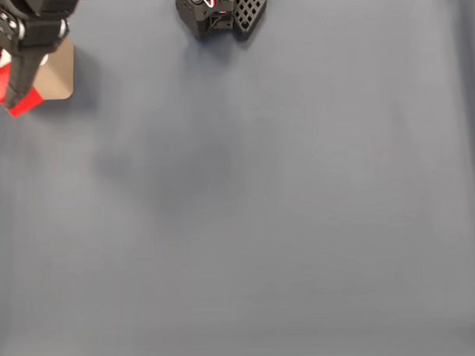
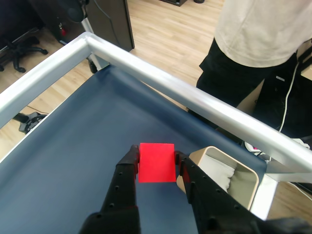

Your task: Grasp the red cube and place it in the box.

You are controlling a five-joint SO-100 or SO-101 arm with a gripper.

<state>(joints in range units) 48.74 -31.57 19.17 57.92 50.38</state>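
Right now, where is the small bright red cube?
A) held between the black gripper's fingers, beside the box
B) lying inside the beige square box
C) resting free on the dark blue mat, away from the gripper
A: in the wrist view the small bright red cube sits clamped between the black gripper fingers, left of the beige square box and not yet inside it.

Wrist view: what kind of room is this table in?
Probably an office or lab. Beyond the table's metal rail there is wooden flooring, an office chair base, and a person standing close by while the end effector holds the red cube.

Blue-grey mat (image 1: 262, 224), metal rail (image 2: 195, 100), person (image 2: 258, 39), wooden floor (image 2: 165, 34)
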